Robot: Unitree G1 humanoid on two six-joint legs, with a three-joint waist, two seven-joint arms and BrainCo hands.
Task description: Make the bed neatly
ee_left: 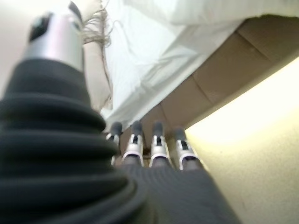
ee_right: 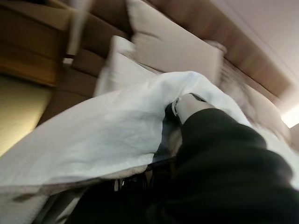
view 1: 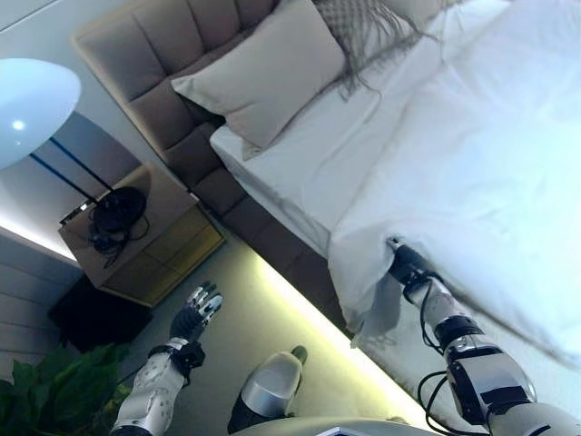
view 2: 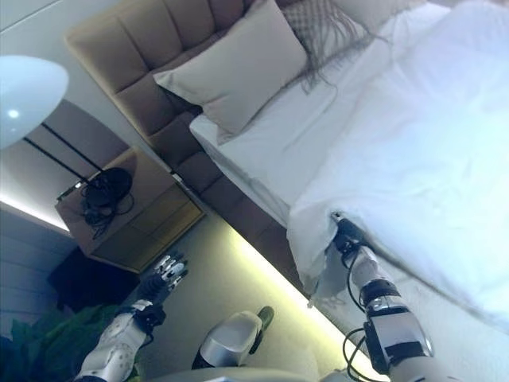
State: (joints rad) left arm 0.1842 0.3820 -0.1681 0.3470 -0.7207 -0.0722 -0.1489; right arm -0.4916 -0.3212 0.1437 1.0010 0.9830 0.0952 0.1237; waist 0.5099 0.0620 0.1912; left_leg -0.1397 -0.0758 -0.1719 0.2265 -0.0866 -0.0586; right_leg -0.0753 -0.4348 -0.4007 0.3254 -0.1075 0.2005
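A white duvet [view 1: 472, 163] covers the right part of the bed, and the white sheet [view 1: 309, 154] lies bare toward the headboard. A beige pillow [view 1: 272, 73] leans on the padded headboard [view 1: 163, 73]. My right hand [view 1: 406, 262] is at the duvet's near side edge, where a corner hangs down the bed's side. In the right wrist view the thumb [ee_right: 187, 103] shows with the duvet [ee_right: 107, 135] pinched between it and the fingers. My left hand [view 1: 195, 313] is open and empty over the floor beside the bed, fingers [ee_left: 135, 140] straight.
A wooden nightstand [view 1: 154, 245] with a black lamp base and cord stands left of the bed, under a round white lamp shade [view 1: 32, 100]. A fringed grey throw [view 1: 363, 27] lies by the pillow. A green plant [view 1: 54, 391] is at lower left.
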